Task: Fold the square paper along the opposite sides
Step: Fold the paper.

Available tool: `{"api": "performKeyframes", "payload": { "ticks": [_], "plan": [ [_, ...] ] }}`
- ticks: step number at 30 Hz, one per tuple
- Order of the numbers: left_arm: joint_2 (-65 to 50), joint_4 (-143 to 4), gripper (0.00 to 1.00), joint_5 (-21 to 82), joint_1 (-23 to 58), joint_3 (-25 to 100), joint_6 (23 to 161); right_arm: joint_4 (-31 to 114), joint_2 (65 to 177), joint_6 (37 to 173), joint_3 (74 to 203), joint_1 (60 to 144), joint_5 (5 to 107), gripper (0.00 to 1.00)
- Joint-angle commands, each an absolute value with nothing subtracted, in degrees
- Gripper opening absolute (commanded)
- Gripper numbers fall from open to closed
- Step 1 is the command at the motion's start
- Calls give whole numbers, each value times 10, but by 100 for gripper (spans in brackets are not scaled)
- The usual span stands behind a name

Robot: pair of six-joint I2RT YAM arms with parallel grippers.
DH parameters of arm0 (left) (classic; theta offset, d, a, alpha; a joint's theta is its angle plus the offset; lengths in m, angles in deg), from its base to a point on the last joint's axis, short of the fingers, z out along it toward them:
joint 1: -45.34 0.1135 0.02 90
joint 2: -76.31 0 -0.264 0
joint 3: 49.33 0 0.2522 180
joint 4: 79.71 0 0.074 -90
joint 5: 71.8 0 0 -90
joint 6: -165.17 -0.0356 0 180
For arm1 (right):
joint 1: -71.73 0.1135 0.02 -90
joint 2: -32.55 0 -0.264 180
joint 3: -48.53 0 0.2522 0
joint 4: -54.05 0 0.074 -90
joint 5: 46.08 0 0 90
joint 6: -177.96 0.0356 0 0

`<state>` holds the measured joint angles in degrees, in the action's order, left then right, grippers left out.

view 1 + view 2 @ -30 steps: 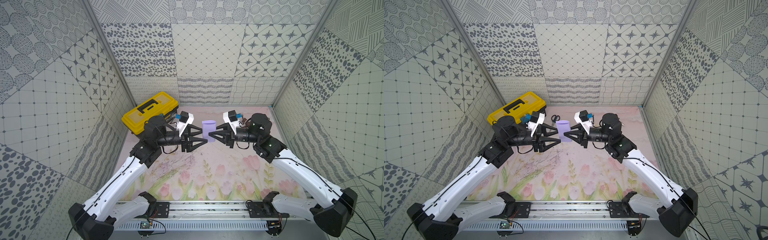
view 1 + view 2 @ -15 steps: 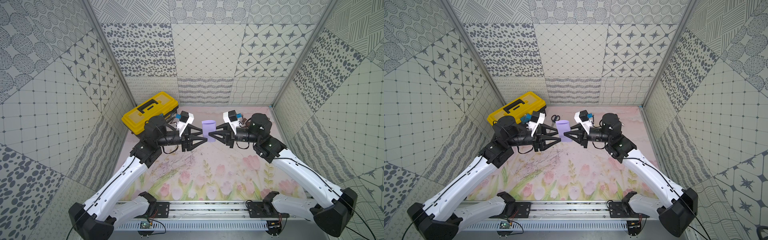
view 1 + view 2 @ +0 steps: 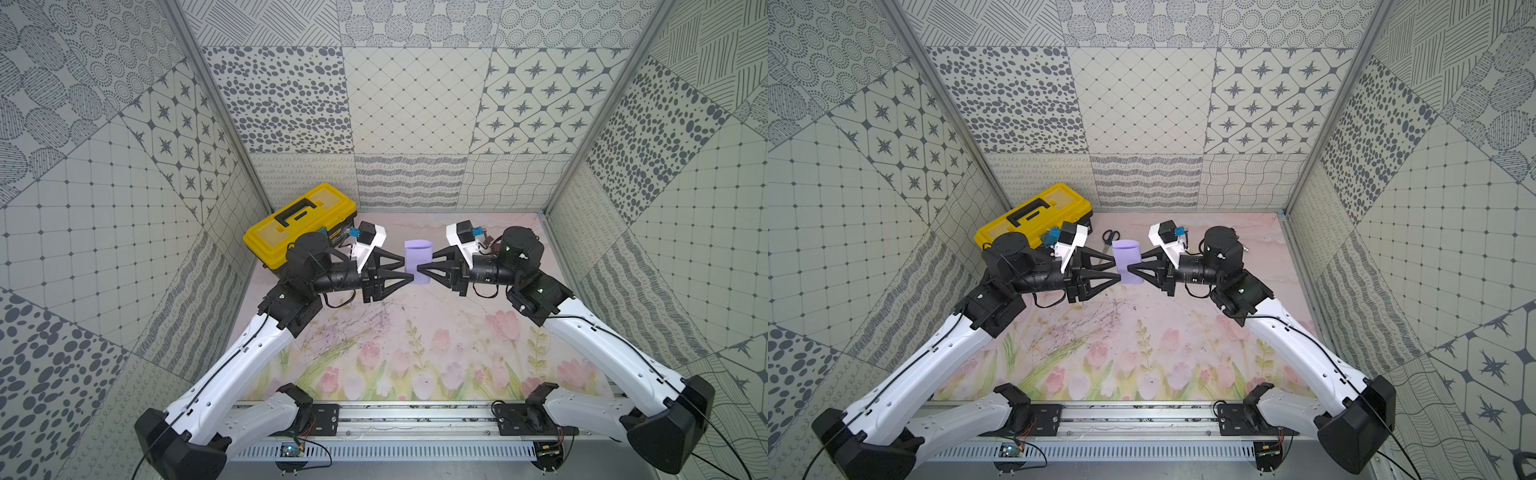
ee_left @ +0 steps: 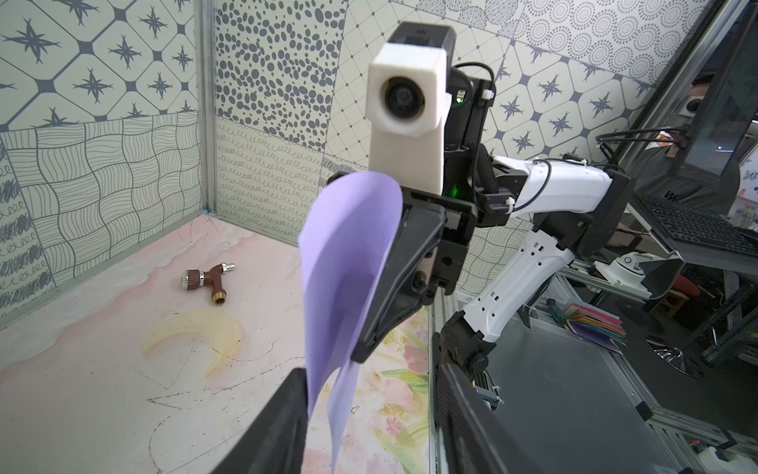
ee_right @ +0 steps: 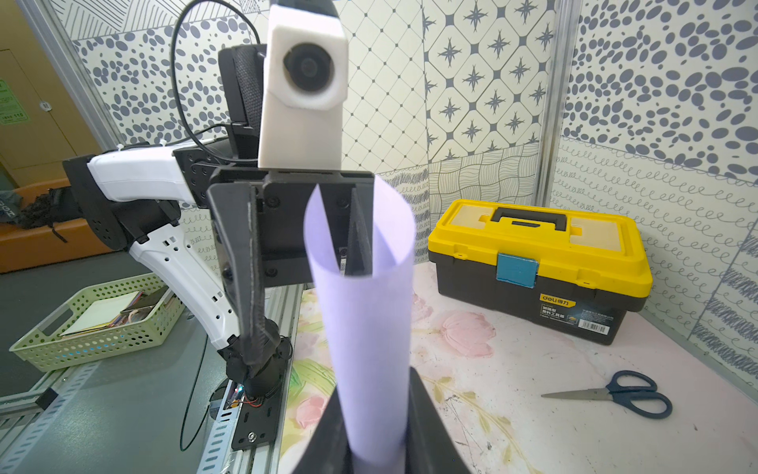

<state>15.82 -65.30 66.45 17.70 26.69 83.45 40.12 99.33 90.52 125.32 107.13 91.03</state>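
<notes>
The square paper [image 3: 419, 259] [image 3: 1128, 264] is pale lavender and hangs in the air above the mat, curled into an upright loop between the two arms. My right gripper [image 3: 424, 262] [image 5: 375, 385] is shut on the paper [image 5: 365, 328], pinching its two sides together. My left gripper [image 3: 408, 271] [image 4: 369, 377] faces it from the other side and stands open. Both of its fingers [image 5: 359, 242] stay outside the loop, one on each side. In the left wrist view the paper [image 4: 344, 262] hangs close to one finger, far from the other.
A yellow toolbox [image 3: 299, 224] [image 5: 533, 246] stands at the back left behind the left arm. Scissors [image 3: 1109, 237] [image 5: 615, 396] lie on the mat just behind the paper. A brown tap fitting [image 4: 209, 279] lies near the back right corner.
The left gripper's jaws have narrowed a little around the paper's edge. Both arms and the paper stay where they were.
</notes>
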Motion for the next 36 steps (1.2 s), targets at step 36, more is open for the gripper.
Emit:
{"api": "performKeyframes", "payload": {
  "ticks": [36],
  "plan": [
    [150,-679,36,645,174,265,832,430,1004,909,1265,1072,916,25]
  ]
}}
